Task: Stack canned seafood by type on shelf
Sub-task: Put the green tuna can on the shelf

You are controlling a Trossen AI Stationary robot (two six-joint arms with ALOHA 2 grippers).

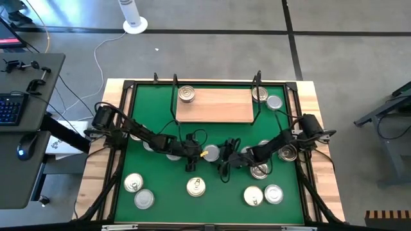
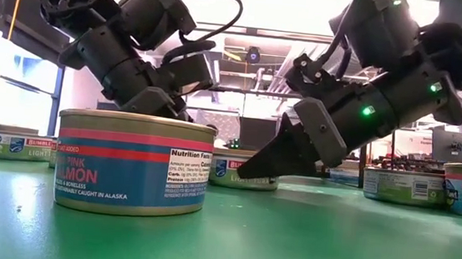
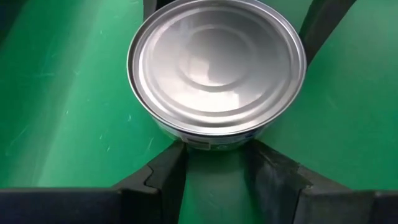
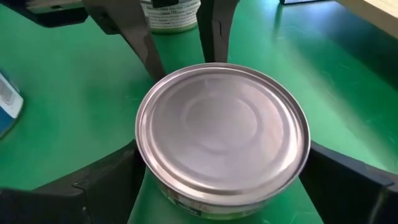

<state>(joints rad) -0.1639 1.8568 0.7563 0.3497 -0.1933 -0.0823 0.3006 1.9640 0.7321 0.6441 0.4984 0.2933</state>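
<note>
- Both sets of jaws stand apart: the left gripper (image 1: 192, 159) is partly open and empty just behind a silver-lidded can (image 3: 216, 70), while the right gripper (image 4: 217, 180) is spread wide around the same silver-lidded can (image 4: 222, 129).
- The can sits on the green mat (image 1: 160, 176), mid-table.
- Up on the shelf (image 1: 215, 106), one tin (image 1: 186, 94) rests at the left end.
</note>
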